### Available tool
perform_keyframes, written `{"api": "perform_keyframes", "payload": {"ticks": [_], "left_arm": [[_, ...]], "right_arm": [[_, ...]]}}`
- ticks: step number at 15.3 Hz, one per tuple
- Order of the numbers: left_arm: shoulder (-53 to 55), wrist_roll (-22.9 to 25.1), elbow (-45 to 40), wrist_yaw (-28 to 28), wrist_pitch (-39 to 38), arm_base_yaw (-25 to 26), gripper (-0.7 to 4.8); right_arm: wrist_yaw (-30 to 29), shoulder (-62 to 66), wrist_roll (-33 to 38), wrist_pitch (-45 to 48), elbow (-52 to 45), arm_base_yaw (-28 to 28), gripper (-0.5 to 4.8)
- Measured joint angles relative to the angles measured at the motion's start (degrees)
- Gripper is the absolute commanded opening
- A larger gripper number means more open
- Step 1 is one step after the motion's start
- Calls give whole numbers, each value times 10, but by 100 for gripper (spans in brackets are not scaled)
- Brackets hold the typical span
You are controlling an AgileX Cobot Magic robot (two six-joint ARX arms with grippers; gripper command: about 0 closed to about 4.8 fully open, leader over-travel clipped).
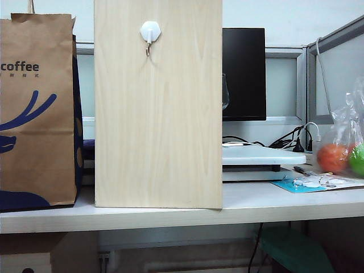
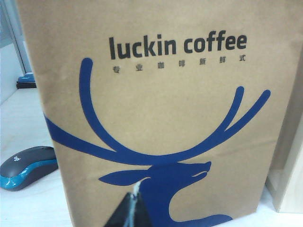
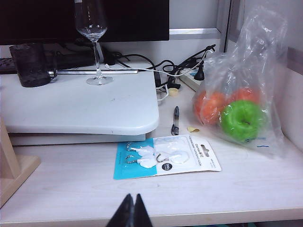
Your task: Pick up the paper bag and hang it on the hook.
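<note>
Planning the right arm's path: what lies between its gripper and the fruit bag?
In the right wrist view, a hook pack lies between shut right gripper and fruit bag.

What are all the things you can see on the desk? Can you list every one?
paper bag: one, brown with blue deer, standing at the desk's left end
board: one, light wood, upright beside the bag
hook: one, metal on white base, high on the board
mouse: one, black and blue, beside the bag
monitor: one, black, behind the board
wine glass: one, clear, on the white stand
white stand: one, right of the board
pen: one, dark, beside the stand
hook pack: one, blue and white, flat on the desk
fruit bag: one, clear, orange and green fruit, at the right
left gripper: shut, facing the bag
right gripper: shut, above the desk's near edge
</note>
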Motion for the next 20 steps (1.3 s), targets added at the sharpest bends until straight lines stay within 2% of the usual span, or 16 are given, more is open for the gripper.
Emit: {"api": "perform_keyframes", "payload": {"ticks": [6,8,9,10,11,12,15,16,17,18,20], "left_arm": [[0,0,0,0,0,0,-5],[0,-28,0,18,3,0,-5],[0,-156,9,53,28,0,-5],[1,-208,24,49,63,0,-5],[0,-224,38,35,104,0,-5],[10,-222,80,11,137,0,-5],[142,-136,177,27,152,0,7],[217,-110,224,31,161,0,60],[250,-106,245,31,173,0,177],[299,-95,273,32,194,0,225],[389,-59,320,43,208,0,225]], "right_arm": [[0,0,0,0,0,0,0],[0,0,0,0,0,0,0],[0,0,0,0,0,0,0],[0,0,0,0,0,0,0],[0,0,0,0,0,0,0],[0,0,0,0,0,0,0],[0,0,0,0,0,0,0],[0,0,0,0,0,0,0],[0,0,0,0,0,0,0],[0,0,0,0,0,0,0],[0,0,0,0,0,0,0]]}}
